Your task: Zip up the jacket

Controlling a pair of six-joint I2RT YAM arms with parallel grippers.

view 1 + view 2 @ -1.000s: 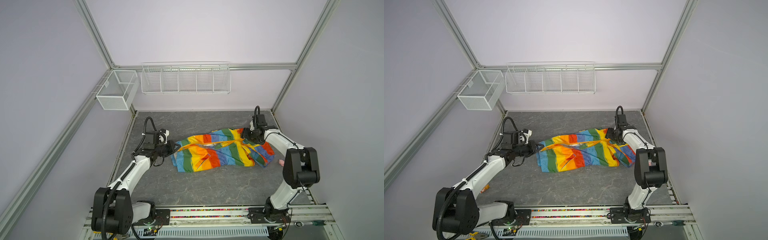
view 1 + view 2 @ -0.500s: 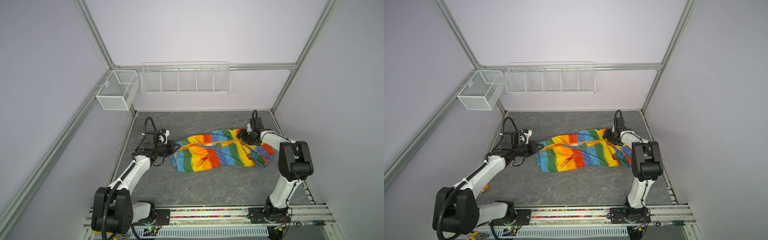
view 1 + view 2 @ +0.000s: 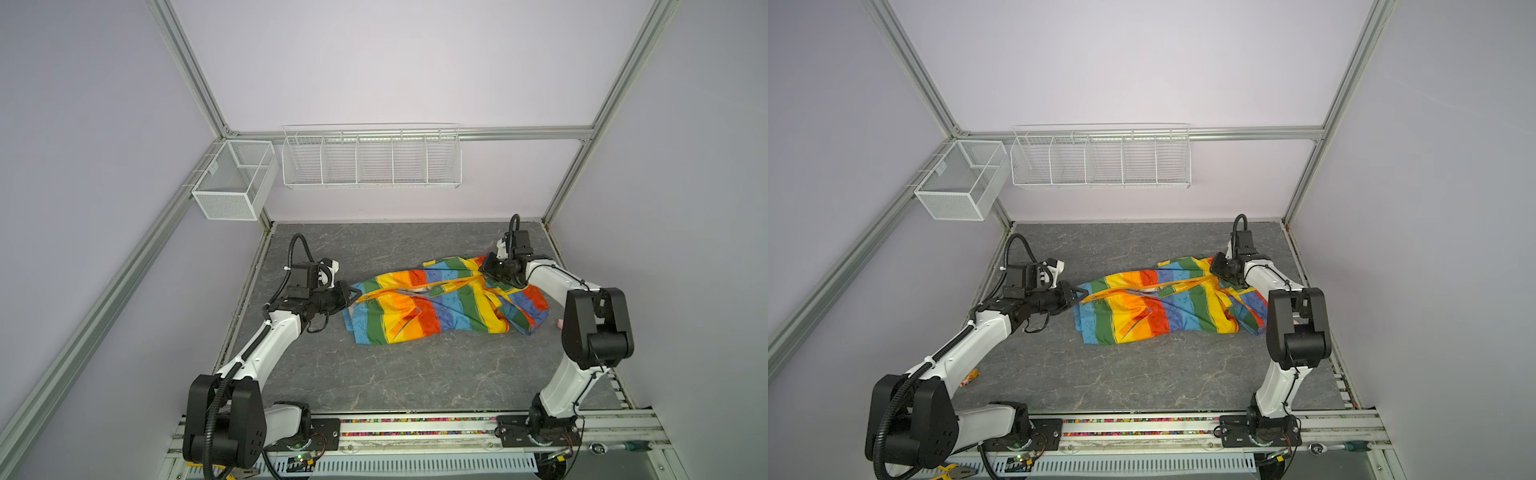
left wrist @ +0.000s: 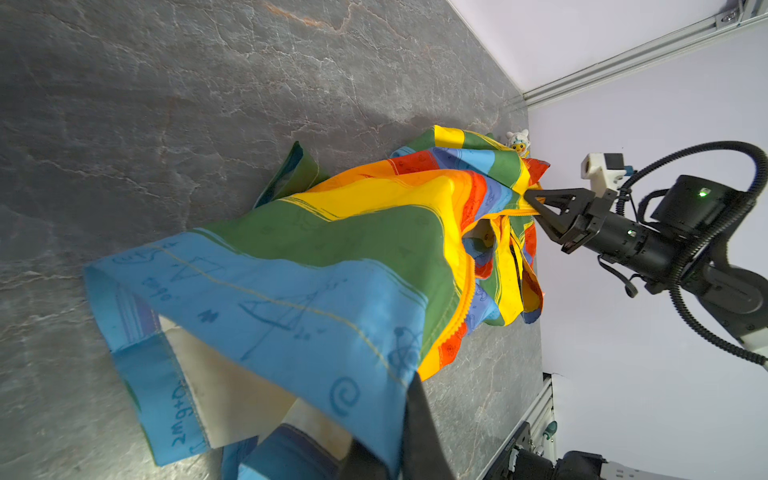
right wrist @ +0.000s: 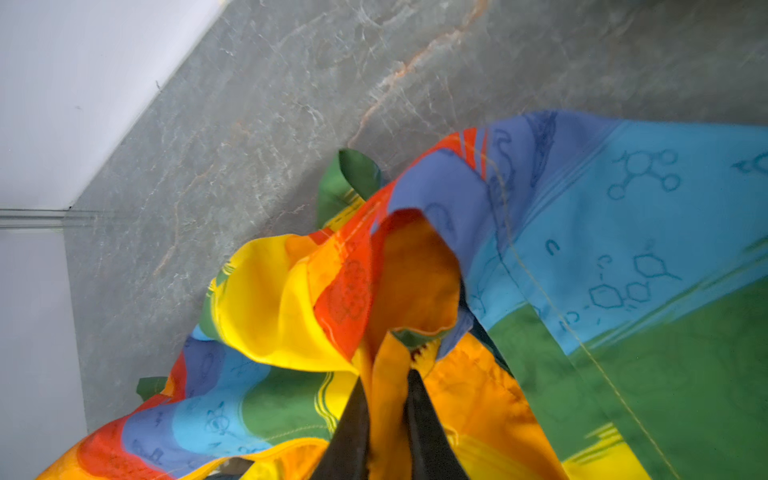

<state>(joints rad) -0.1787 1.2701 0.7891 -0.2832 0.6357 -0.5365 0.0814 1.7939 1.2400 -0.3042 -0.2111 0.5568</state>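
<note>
In both top views the jacket [image 3: 440,301] lies spread on the grey table [image 3: 374,374], toward the right of the middle, its stripes running across. The left gripper [image 3: 355,296] is clenched on the jacket's hem corner at the left end. The right gripper [image 3: 484,268] is closed on the collar end, at the jacket's far right corner. The orange zipper edge [image 3: 419,289] runs stretched between the two.

Two containers hang on the walls, well apart from the jacket: a long wire rack [image 3: 371,160] with five compartments and a mesh box [image 3: 232,180] at the left corner. Through their wire only wall shows, also in a top view at the rack [image 3: 1100,156] and the box [image 3: 961,180].

In the left wrist view the blue hem with its cream lining drapes over the left gripper [image 4: 390,453], which pinches it. At the far end the right gripper [image 4: 530,199] bites the yellow-orange edge. A tiny white-yellow toy [image 4: 518,142] stands just beyond the jacket [image 4: 311,270], by the wall.

In the right wrist view the two dark fingers [image 5: 353,428] of the right gripper [image 5: 388,432] squeeze a fold of orange fabric. The rest of the jacket [image 5: 623,249] bunches around it on the table [image 5: 249,124].
</note>
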